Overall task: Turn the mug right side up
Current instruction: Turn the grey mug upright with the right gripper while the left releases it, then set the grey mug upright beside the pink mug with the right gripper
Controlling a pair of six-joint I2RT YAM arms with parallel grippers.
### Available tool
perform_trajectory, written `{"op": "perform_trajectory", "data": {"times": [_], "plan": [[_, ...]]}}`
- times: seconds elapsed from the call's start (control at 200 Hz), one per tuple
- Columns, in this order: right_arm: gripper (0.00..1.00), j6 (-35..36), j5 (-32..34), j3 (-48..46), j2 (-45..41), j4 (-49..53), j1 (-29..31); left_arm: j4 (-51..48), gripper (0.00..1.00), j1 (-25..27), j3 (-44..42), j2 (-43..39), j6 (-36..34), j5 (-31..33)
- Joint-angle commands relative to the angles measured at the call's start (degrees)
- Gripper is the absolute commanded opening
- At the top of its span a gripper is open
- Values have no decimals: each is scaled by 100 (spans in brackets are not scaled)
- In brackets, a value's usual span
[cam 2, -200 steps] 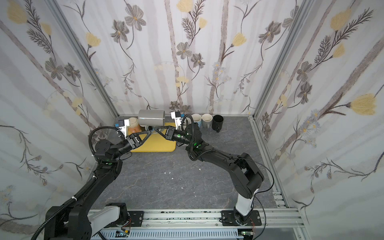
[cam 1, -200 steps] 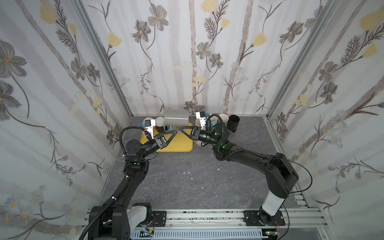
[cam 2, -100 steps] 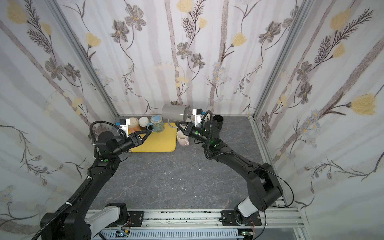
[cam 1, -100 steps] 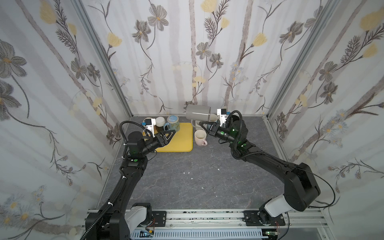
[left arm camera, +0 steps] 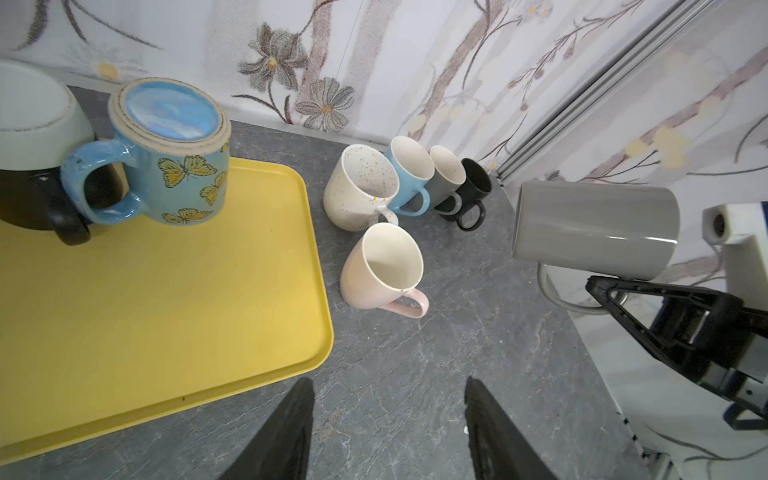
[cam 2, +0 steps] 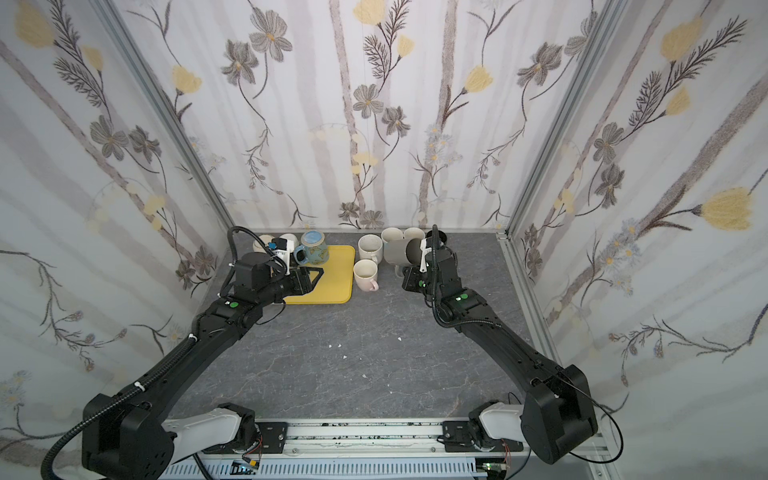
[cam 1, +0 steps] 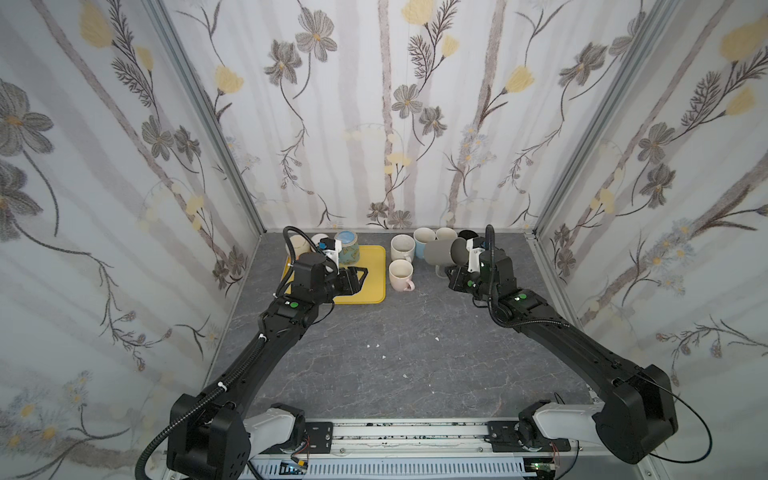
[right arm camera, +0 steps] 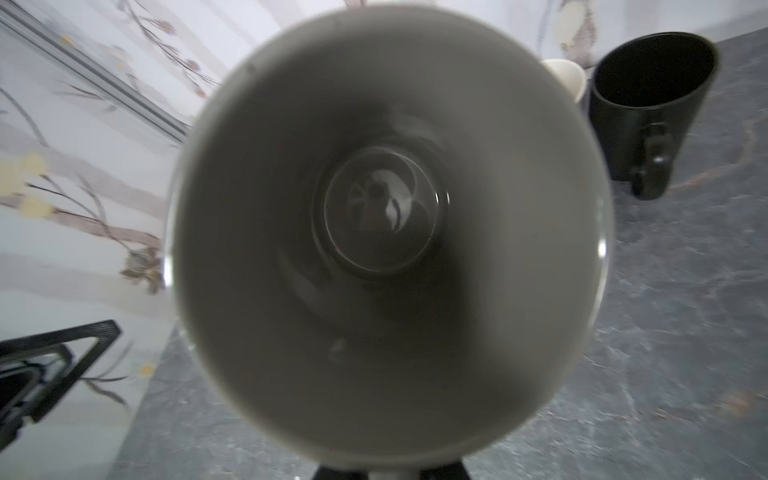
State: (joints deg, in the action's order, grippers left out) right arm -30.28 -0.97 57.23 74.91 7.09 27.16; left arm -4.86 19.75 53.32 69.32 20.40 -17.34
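The grey mug (cam 1: 441, 252) (cam 2: 400, 252) hangs in the air on its side just right of the middle, above the table. My right gripper (cam 1: 449, 274) (cam 2: 406, 277) is shut on its handle, below the body. In the left wrist view the grey mug (left arm camera: 594, 229) lies level, with one right finger (left arm camera: 631, 303) by the handle. The right wrist view looks straight into the mug's mouth (right arm camera: 386, 232), which hides the fingers almost entirely. My left gripper (cam 1: 360, 275) (cam 2: 316, 275) (left arm camera: 388, 388) is open and holds nothing, high over the right part of the yellow tray (cam 1: 374, 266) (left arm camera: 166, 299).
A blue butterfly mug (cam 1: 348, 247) (left arm camera: 174, 158) stands upside down on the tray beside two more inverted mugs (left arm camera: 33, 145). Several upright mugs stand between the arms: pink (cam 1: 401, 274) (left arm camera: 382, 266), speckled white (cam 1: 402, 247), blue (left arm camera: 409, 174), black (right arm camera: 648, 108). Walls close in on three sides.
My right gripper carried the grey mug from above the tray rightwards to just right of the middle. The left gripper let go earlier and stays open above the tray.
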Motion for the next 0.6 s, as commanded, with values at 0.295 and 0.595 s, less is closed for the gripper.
{"op": "perform_trajectory", "data": {"times": [0.295, 0.595], "plan": [[0, 1094, 701, 1058, 1369, 923, 183, -595, 56, 898, 415, 677, -739, 1796], [0, 1323, 909, 2054, 2655, 1472, 281, -595, 58, 904, 422, 821, -860, 1882]]}}
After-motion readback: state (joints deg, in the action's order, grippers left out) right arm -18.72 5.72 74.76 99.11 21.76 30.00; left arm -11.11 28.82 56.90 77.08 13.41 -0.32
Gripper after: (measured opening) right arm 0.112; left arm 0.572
